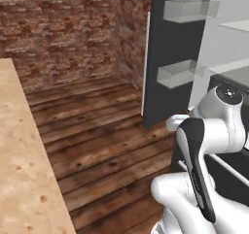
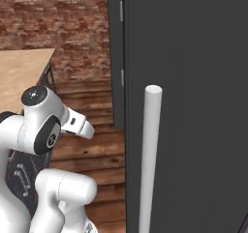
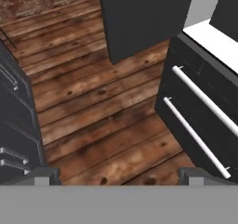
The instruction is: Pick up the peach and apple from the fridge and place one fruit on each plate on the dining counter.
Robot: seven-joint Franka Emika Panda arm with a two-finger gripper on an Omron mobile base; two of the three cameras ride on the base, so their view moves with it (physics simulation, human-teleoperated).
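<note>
Gripper [image 3: 116, 177]: jaws spread wide, nothing held, aimed down at the plank floor [image 3: 93, 111]. The fridge [image 3: 204, 102] lies to its right in the hand view, with two silver drawer handles [image 3: 197, 137] close by and the open door [image 3: 139, 18] ahead; the dining counter [image 1: 22, 170] sits well off to the other side. No peach or apple can be made out, so in my judgement the hand should be raised and turned toward the white shelves [image 1: 233, 26] above the drawers, keeping clear of the door edge and its bins [image 1: 187, 9].

You're looking down on the plank floor [image 3: 102, 111]. Right of it stand the fridge [image 3: 195, 111] drawers with two silver bar handles [image 3: 197, 139]; its open door [image 3: 139, 18] hangs above the floor.
</note>
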